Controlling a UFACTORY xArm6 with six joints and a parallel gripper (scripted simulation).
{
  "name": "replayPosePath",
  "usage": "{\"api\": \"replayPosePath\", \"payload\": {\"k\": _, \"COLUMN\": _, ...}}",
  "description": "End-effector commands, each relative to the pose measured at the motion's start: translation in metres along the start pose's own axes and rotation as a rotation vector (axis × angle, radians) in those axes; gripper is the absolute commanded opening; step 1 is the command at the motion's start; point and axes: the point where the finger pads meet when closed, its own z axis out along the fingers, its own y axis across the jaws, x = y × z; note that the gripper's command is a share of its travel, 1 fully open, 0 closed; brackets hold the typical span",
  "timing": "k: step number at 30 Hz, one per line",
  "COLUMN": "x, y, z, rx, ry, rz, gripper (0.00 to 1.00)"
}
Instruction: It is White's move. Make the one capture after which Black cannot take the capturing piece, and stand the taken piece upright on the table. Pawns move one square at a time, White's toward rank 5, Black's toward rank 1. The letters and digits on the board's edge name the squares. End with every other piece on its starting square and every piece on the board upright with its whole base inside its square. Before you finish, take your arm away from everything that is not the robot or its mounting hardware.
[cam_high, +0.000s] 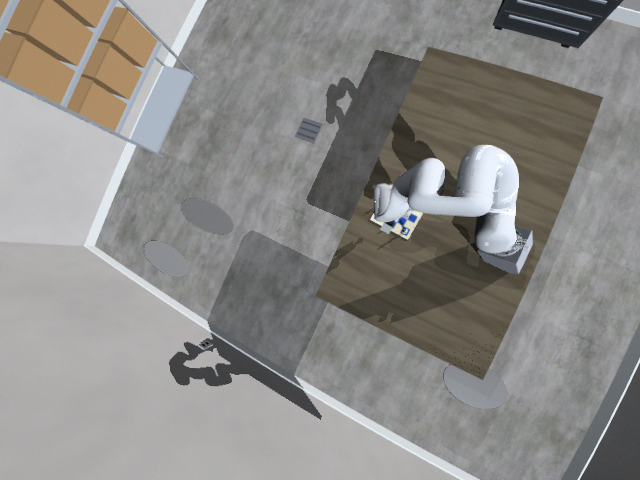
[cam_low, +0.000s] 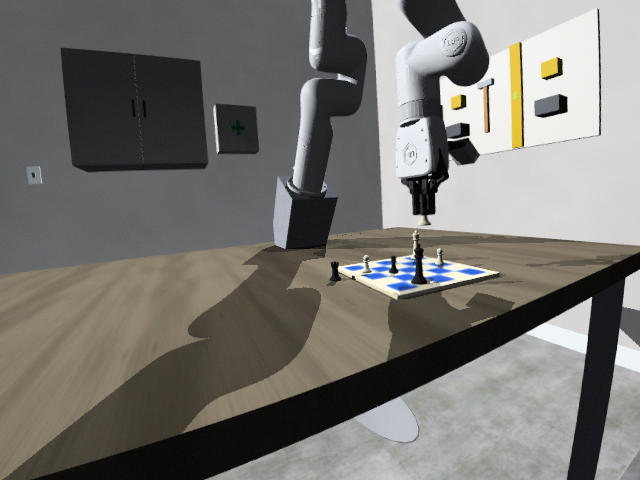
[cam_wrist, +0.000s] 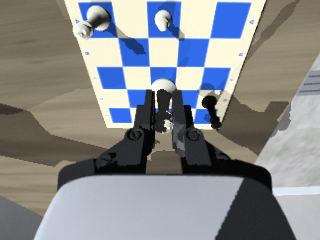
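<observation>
Wrist view: gripper (cam_wrist: 164, 111) clamped on 1 white piece (cam_wrist: 163, 95) above board (cam_wrist: 86, 60); off-centre lowering risks toppling black king (cam_wrist: 210, 109) just right.

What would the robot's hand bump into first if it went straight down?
Probably the checkered board. The hand is shut on a white piece that hangs above a square near the board's edge. A black king stands beside that line, not under it.

The white arm (cam_high: 454, 198) bends over the checkered board (cam_high: 407, 225) on the table (cam_high: 516, 113).
</observation>
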Motion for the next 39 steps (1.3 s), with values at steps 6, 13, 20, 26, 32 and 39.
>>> {"api": "replayPosePath", "payload": {"k": 6, "x": 0.0, "y": 0.001, "z": 0.05, "rx": -0.008, "ry": -0.021, "rz": 0.003, "gripper": 0.0}}
{"api": "replayPosePath", "payload": {"k": 13, "x": 0.0, "y": 0.001, "z": 0.071, "rx": -0.008, "ry": -0.021, "rz": 0.003, "gripper": 0.0}}
{"api": "replayPosePath", "payload": {"k": 20, "x": 0.0, "y": 0.001, "z": 0.078, "rx": -0.008, "ry": -0.021, "rz": 0.003, "gripper": 0.0}}
{"api": "replayPosePath", "payload": {"k": 26, "x": 0.0, "y": 0.001, "z": 0.079, "rx": -0.008, "ry": -0.021, "rz": 0.003, "gripper": 0.0}}
{"api": "replayPosePath", "payload": {"k": 32, "x": 0.0, "y": 0.001, "z": 0.079, "rx": -0.008, "ry": -0.021, "rz": 0.003, "gripper": 0.0}}
{"api": "replayPosePath", "payload": {"k": 39, "x": 0.0, "y": 0.001, "z": 0.079, "rx": -0.008, "ry": -0.021, "rz": 0.003, "gripper": 0.0}}
